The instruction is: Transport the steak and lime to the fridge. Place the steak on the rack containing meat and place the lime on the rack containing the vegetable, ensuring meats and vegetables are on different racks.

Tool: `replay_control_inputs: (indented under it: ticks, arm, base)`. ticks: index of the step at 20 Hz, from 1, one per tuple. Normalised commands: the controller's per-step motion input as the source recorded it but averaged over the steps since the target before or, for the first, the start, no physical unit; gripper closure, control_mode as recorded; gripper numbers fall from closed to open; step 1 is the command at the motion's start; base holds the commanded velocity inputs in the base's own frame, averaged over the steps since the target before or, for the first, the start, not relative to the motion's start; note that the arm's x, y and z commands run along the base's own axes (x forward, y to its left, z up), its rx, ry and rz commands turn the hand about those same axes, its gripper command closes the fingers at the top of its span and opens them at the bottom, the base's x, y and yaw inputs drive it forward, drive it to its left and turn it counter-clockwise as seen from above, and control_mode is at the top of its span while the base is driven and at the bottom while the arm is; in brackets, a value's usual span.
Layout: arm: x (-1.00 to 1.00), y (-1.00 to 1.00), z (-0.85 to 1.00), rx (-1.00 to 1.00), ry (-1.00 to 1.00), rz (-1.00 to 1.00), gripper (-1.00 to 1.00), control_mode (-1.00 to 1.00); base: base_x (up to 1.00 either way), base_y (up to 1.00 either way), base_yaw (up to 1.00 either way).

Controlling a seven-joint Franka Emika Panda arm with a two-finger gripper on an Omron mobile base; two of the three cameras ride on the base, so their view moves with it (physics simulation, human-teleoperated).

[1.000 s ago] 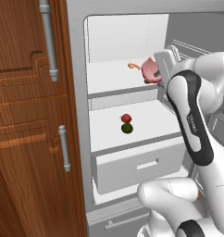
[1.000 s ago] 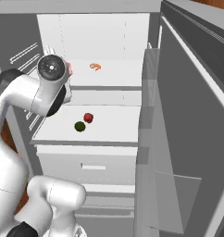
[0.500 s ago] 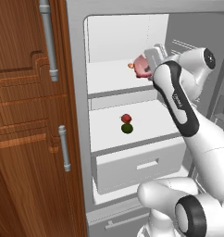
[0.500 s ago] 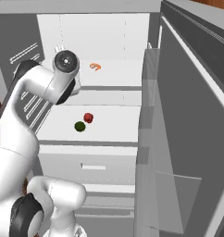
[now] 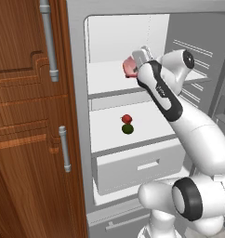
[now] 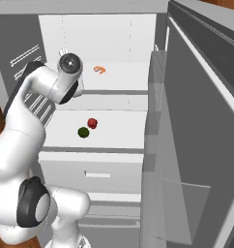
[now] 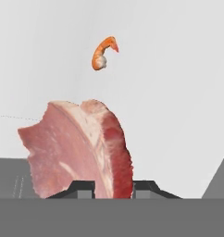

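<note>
**Steak held over the top rack in the fridge**

The pincer (image 7: 113,185) is closed tight on the steak (image 7: 79,150). The two dark tips sit on either side of the steak's red edge. The steak stands up on its edge between them. It is pink with pale streaks and a darker red side.

In the left base view the arm reaches into the open fridge (image 5: 82,93), and the steak (image 5: 129,66) is over the top rack (image 5: 105,79), near its middle. I cannot tell if the steak touches the rack.

The meat (image 6: 100,69) is a small orange curved piece. It lies on the top rack (image 6: 124,77), farther back than the steak. In the hand view the meat (image 7: 103,53) is past the steak, well apart from it.

The lime (image 5: 127,129) is on the lower shelf (image 5: 109,135). The vegetable (image 5: 127,119), small and red, is just behind the lime, and they look like they touch. In the right base view the lime (image 6: 83,131) is left of the vegetable (image 6: 92,123) and a bit nearer.

A white drawer (image 5: 133,167) is under the lower shelf. The brown door (image 5: 26,139) with grey bar handles stands to the left.
</note>
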Motion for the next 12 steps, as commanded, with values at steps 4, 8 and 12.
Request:
replay_control_inputs:
  ticks: [4,8,12]
  arm:
    - [0.33,0.13,-0.22,0.00,0.01,0.00,1.00,-1.00]
    - [0.14,0.01,-0.08,0.00,0.01,0.00,1.00,-1.00]
    - [0.10,0.00,-0.03,0.00,0.03,0.00,1.00,-1.00]
  base:
    - [0.00,0.00,0.00]
    - [0.00,0.00,0.00]
    - [0.00,0.00,0.00]
